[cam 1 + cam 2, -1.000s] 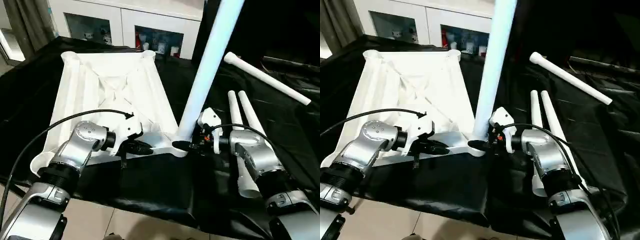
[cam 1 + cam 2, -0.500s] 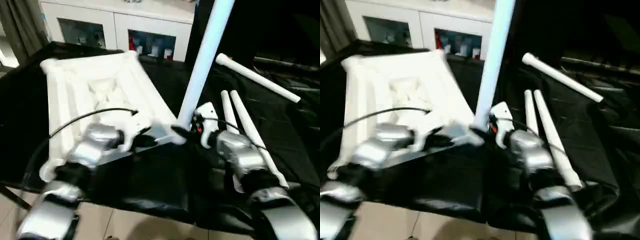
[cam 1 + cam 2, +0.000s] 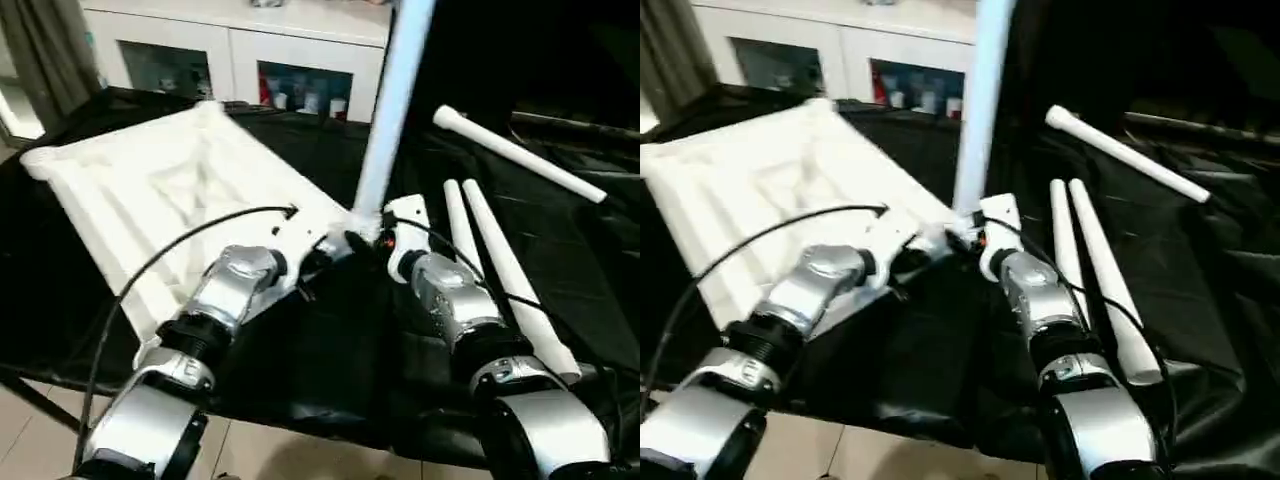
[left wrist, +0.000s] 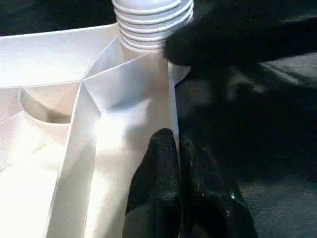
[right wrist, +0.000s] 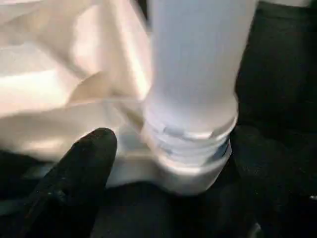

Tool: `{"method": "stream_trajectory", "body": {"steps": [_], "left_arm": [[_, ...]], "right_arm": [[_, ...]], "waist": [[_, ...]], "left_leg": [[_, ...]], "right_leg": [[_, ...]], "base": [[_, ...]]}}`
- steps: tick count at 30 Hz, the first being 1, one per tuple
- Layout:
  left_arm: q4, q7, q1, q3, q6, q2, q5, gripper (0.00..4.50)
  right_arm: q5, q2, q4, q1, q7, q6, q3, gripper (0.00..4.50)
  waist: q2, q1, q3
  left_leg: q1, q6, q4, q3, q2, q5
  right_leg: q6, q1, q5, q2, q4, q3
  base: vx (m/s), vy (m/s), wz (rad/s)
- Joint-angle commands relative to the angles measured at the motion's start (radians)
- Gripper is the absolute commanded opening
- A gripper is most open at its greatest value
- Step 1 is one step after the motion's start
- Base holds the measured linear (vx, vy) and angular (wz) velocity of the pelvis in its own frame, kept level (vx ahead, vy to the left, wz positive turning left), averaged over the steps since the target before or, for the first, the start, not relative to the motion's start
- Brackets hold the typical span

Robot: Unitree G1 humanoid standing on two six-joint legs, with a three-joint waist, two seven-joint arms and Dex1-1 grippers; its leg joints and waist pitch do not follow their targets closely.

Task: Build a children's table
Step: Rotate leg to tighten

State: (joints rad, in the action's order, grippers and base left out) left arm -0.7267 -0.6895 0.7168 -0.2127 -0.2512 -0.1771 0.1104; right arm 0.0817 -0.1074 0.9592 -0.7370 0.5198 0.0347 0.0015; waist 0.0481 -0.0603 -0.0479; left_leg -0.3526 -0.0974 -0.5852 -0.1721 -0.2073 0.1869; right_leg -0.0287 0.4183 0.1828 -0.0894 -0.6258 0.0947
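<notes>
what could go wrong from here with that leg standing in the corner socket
1. The upright white plastic leg shows exposed thread rings above the socket of the white plastic tabletop in the right wrist view, so it looks only partly screwed in and might tip or cross-thread.
2. The right gripper has its jaws open on either side of the leg's base, so nothing steadies it.
3. The left gripper, jaws shut, is at the tabletop rim; a slip could shift the tabletop.

Smooth white plastic tabletop (image 3: 150, 190) lies on glossy, wrinkled black cloth (image 3: 590, 250).
</notes>
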Motion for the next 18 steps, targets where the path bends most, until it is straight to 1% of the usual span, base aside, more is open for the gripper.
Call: {"method": "stream_trajectory", "body": {"steps": [1,2,3,4,5,6,7,8,9,10,12,13,14,15,16,17,18], "left_arm": [[0.038,-0.07,-0.025,0.012,0.075,-0.01,-0.048,0.0],[0.061,-0.124,-0.042,0.008,0.082,-0.034,-0.062,0.0],[0.061,-0.124,-0.042,0.008,0.082,-0.034,-0.062,0.0],[0.098,-0.234,-0.07,-0.004,0.125,-0.079,-0.087,0.0],[0.098,-0.234,-0.07,-0.004,0.125,-0.079,-0.087,0.0],[0.121,-0.288,-0.083,-0.009,0.131,-0.101,-0.102,0.0],[0.14,-0.333,-0.094,-0.012,0.14,-0.115,-0.117,0.0],[0.163,-0.378,-0.104,-0.017,0.14,-0.129,-0.133,0.0],[0.184,-0.412,-0.112,-0.023,0.133,-0.142,-0.143,0.0],[0.214,-0.473,-0.126,-0.038,0.138,-0.166,-0.155,0.0],[0.233,-0.513,-0.135,-0.044,0.124,-0.18,-0.168,0.0],[0.238,-0.525,-0.137,-0.043,0.125,-0.183,-0.173,0.0],[0.244,-0.535,-0.14,-0.041,0.125,-0.186,-0.178,0.0],[0.244,-0.535,-0.14,-0.041,0.125,-0.186,-0.178,0.0],[0.247,-0.539,-0.141,-0.038,0.126,-0.189,-0.18,0.0],[0.247,-0.541,-0.14,-0.037,0.128,-0.189,-0.181,0.0],[0.25,-0.547,-0.143,-0.034,0.128,-0.191,-0.181,0.0]], "right_arm": [[0.009,-0.025,-0.038,0.011,0.118,-0.003,0.032,4.02],[0.011,-0.057,-0.056,0.021,0.184,-0.016,0.04,4.02],[0.011,-0.057,-0.056,0.021,0.184,-0.016,0.04,4.02],[0.014,-0.106,-0.086,0.035,0.274,-0.037,0.052,4.02],[0.014,-0.106,-0.086,0.035,0.274,-0.037,0.052,4.02],[0.017,-0.123,-0.1,0.041,0.315,-0.041,0.056,4.02],[0.02,-0.133,-0.111,0.045,0.341,-0.042,0.059,4.02],[0.027,-0.141,-0.122,0.048,0.376,-0.038,0.06,4.02],[0.031,-0.147,-0.133,0.051,0.404,-0.037,0.064,4.02],[0.031,-0.157,-0.151,0.057,0.448,-0.044,0.077,4.02],[0.024,-0.164,-0.163,0.065,0.491,-0.051,0.097,4.02],[0.02,-0.168,-0.169,0.07,0.508,-0.057,0.107,4.02],[0.017,-0.171,-0.178,0.079,0.537,-0.058,0.122,4.02],[0.017,-0.171,-0.179,0.079,0.538,-0.058,0.123,4.02],[0.014,-0.176,-0.186,0.088,0.574,-0.06,0.14,4.02],[0.011,-0.179,-0.186,0.092,0.589,-0.064,0.147,4.02],[0.008,-0.18,-0.192,0.097,0.601,-0.064,0.152,4.02]], "waist": [[0.007,-0.009,0.064],[0.004,-0.01,0.063],[0.004,-0.01,0.063],[0.006,-0.012,0.063],[0.004,-0.014,0.064],[0.004,-0.013,0.062],[0.004,-0.013,0.063],[0.003,-0.014,0.06],[0.006,-0.017,0.061],[0.002,-0.018,0.057],[0.001,-0.022,0.059],[0.001,-0.023,0.058],[0.003,-0.032,0.059],[0.004,-0.032,0.057],[0.007,-0.031,0.056],[0.005,-0.032,0.057],[0.009,-0.031,0.056]], "left_leg": [[-0.014,0.084,0.059,-0.001,-0.016,0.141],[-0.011,0.087,0.058,-0.002,-0.018,0.145],[-0.011,0.087,0.058,-0.002,-0.018,0.145],[-0.012,0.093,0.058,-0.002,-0.02,0.14],[-0.011,0.093,0.058,0.0,-0.022,0.14],[-0.01,0.092,0.058,-0.002,-0.02,0.138],[-0.009,0.092,0.059,-0.002,-0.022,0.142],[-0.009,0.091,0.06,-0.003,-0.022,0.144],[-0.008,0.089,0.06,-0.002,-0.025,0.15],[-0.007,0.088,0.062,-0.002,-0.027,0.16],[-0.003,0.08,0.063,-0.003,-0.028,0.163],[-0.003,0.079,0.063,-0.004,-0.029,0.16],[0.006,0.078,0.062,-0.007,-0.03,0.158],[0.006,0.078,0.062,-0.01,-0.03,0.162],[-0.002,0.075,0.063,-0.008,-0.027,0.16],[-0.001,0.071,0.064,-0.007,-0.027,0.166],[-0.003,0.069,0.063,-0.007,-0.027,0.168]], "right_leg": [[-0.175,-0.071,0.192,-0.056,0.082,-0.052],[-0.185,-0.069,0.189,-0.056,0.082,-0.052],[-0.185,-0.069,0.189,-0.056,0.082,-0.052],[-0.193,-0.07,0.179,-0.058,0.08,-0.053],[-0.192,-0.071,0.178,-0.06,0.077,-0.052],[-0.199,-0.068,0.18,-0.058,0.078,-0.053],[-0.202,-0.068,0.182,-0.058,0.078,-0.053],[-0.202,-0.067,0.19,-0.058,0.079,-0.054],[-0.204,-0.068,0.201,-0.06,0.076,-0.054],[-0.204,-0.064,0.213,-0.06,0.079,-0.054],[-0.205,-0.062,0.211,-0.059,0.078,-0.055],[-0.208,-0.062,0.205,-0.058,0.077,-0.056],[-0.217,-0.057,0.189,-0.059,0.075,-0.057],[-0.226,-0.055,0.174,-0.056,0.073,-0.058],[-0.22,-0.063,0.179,-0.056,0.072,-0.057],[-0.21,-0.063,0.2,-0.058,0.075,-0.057],[-0.205,-0.063,0.209,-0.059,0.076,-0.057]], "base": [[0.0,0.0,0.0],[0.0,0.0,0.0],[0.0,0.0,0.0],[0.0,0.0,0.0],[0.0,0.0,0.0],[0.0,0.0,0.0],[0.0,0.0,0.0],[0.0,0.0,0.0],[0.0,0.0,0.0],[0.0,0.0,0.0],[0.0,0.0,0.0],[0.0,0.0,0.0],[0.0,0.0,0.0],[0.0,0.0,0.0],[0.0,0.0,0.0],[0.0,0.0,0.0],[0.0,0.0,0.0]]}}
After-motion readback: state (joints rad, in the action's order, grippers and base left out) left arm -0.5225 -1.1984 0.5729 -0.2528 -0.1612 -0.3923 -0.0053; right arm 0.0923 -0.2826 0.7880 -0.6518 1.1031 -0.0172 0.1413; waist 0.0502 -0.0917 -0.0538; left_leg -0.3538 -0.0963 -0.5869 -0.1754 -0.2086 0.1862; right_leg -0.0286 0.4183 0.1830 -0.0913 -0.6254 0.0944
